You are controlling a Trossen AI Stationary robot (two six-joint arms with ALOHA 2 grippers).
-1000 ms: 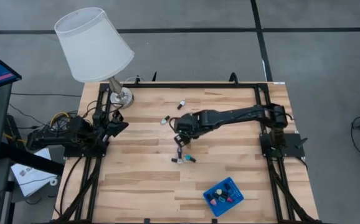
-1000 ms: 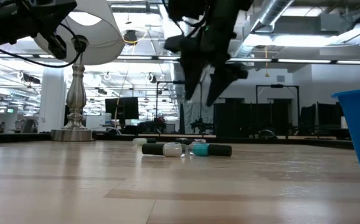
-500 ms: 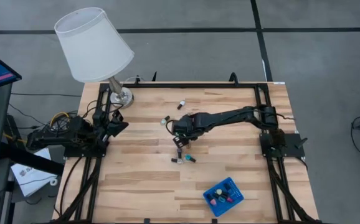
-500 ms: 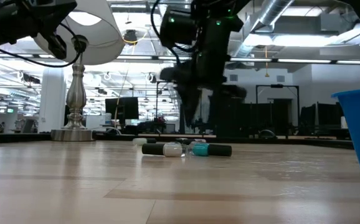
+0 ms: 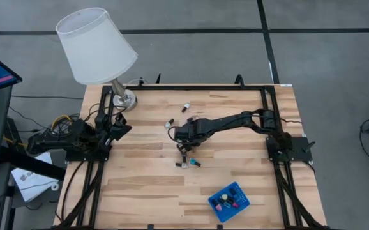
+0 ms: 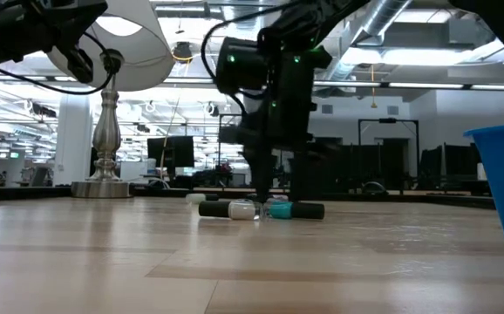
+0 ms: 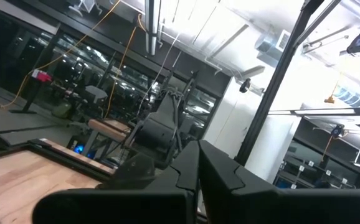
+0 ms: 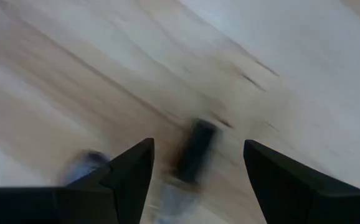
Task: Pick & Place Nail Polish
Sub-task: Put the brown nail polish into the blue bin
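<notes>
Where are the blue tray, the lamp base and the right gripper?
blue tray [image 5: 239, 189]: high view, its far rim.
lamp base [image 5: 124, 99]: high view, the silvery foot.
right gripper [image 8: 195, 163]: right wrist view, gap between open fingers.

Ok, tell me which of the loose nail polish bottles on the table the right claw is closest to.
The dark-capped bottle right under the right claw, just up-table of the pair lying together. The other two loose bottles lie farther toward the lamp side.

Robotics lab: exposed ceiling ducts [image 6: 409, 26], equipment racks [image 6: 383, 166].
</notes>
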